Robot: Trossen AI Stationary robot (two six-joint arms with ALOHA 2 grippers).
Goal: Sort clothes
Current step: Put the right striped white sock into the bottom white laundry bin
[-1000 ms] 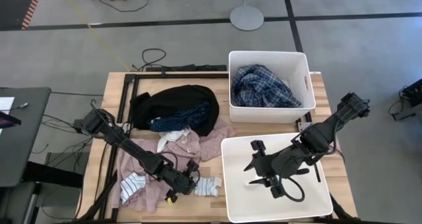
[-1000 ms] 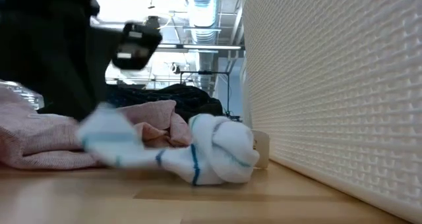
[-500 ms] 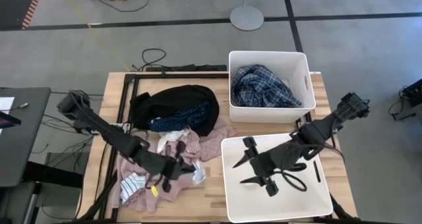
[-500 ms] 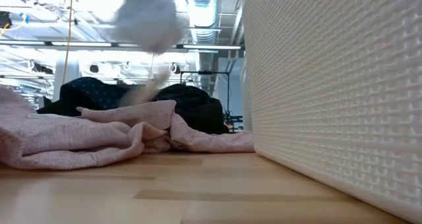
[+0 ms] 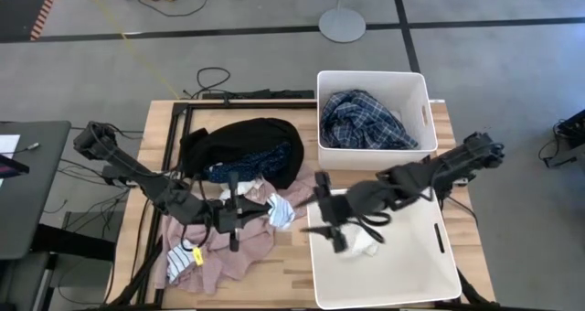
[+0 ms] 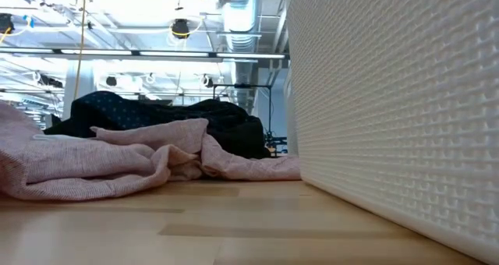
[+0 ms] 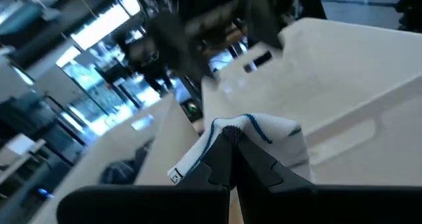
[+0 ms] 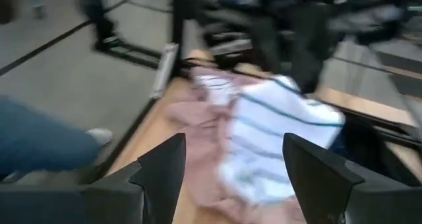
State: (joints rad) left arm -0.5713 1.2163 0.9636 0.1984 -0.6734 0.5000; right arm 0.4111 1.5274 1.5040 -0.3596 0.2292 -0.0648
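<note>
High view: I see my left end effector [image 5: 260, 210] clamped on white sock [image 5: 280, 209], raised over pink garment [image 5: 224, 247] beside front bin [image 5: 448, 284]; right end effector [image 5: 322, 221] spread wide, empty, at bin edge

Left wrist view: sock [image 7: 247, 135] pinched between closed fingers

Low view: pink garment [image 6: 117, 156] on surface [image 6: 195, 234]

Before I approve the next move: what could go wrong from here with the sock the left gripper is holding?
1. The left gripper pinches the striped white sock by a small fold, so it may slip out.
2. The sock hangs short of the near white bin, by the pink garment. Released here, it would likely miss.
3. The open right gripper faces the sock closely, so the arms might collide.
</note>
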